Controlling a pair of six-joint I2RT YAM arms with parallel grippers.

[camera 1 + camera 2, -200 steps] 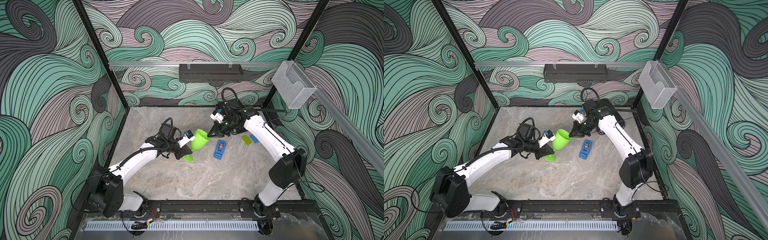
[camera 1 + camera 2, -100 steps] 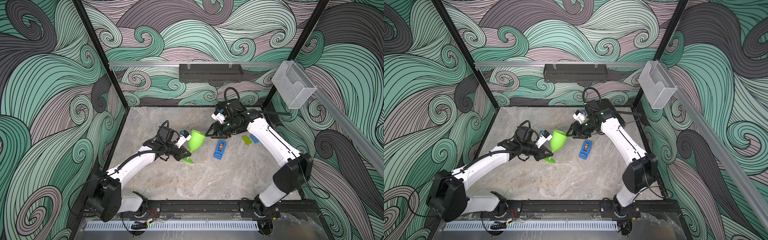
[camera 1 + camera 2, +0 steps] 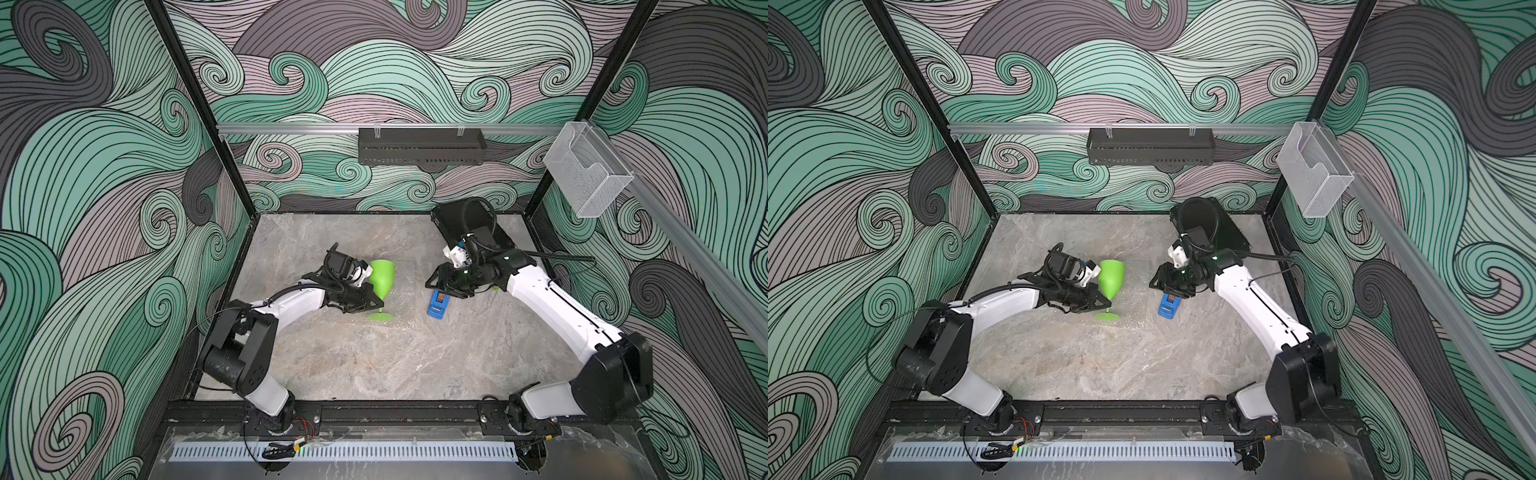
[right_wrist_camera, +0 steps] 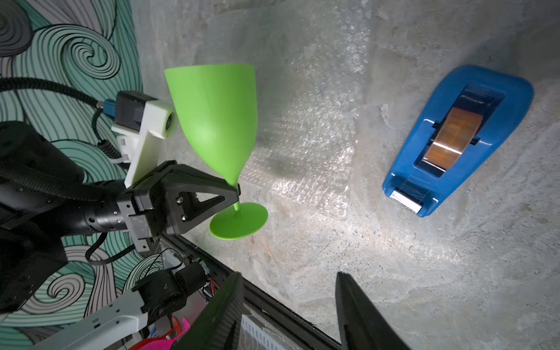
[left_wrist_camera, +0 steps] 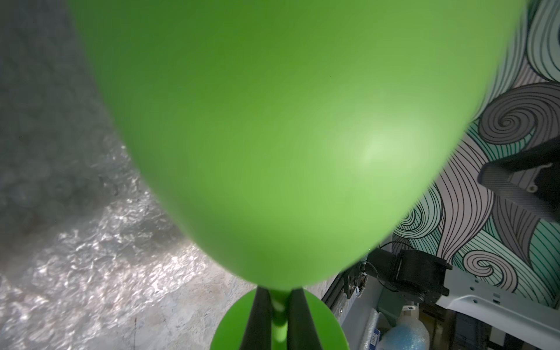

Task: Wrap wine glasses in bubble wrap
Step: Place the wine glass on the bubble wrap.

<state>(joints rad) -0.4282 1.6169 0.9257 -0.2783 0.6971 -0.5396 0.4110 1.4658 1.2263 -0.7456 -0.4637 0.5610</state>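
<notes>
Goblet (image 3: 382, 281) (image 3: 1112, 277) (image 4: 213, 121): lime-green, foot down and cup up, tipped a little off vertical; near the middle of the table, over the left edge of the bubble wrap.
Goblet in left wrist view (image 5: 288, 136): fills most of the picture, blurred from closeness; stem and foot visible below the cup.
Left gripper (image 3: 379, 305) (image 3: 1108, 305) (image 5: 278, 318) (image 4: 237, 194): reaching in sideways from the goblet's left, clamped narrow on the short stem, between cup and foot.
Left fingers (image 5: 260, 318): two dark bars pressed against either side of the stem.
Goblet foot: possibly resting on the sheet, possibly just above it; not clear from any view.
Bubble wrap (image 3: 405, 291) (image 3: 1136, 291) (image 5: 106, 242) (image 4: 318, 136): clear and dotted, lying flat on the table, hard to make out in both top views; spread between goblet and tape dispenser.
Right gripper (image 3: 432, 284) (image 3: 1154, 284) (image 4: 288, 291): jaws parted, nothing between them; raised above the table, just beside the tape dispenser, well apart from the goblet.
Tape dispenser (image 3: 438, 305) (image 3: 1169, 305) (image 4: 454, 139): blue, brownish roll inside, on the table just past the right edge of the wrap.
Table (image 3: 374, 365): grey marbled surface.
</notes>
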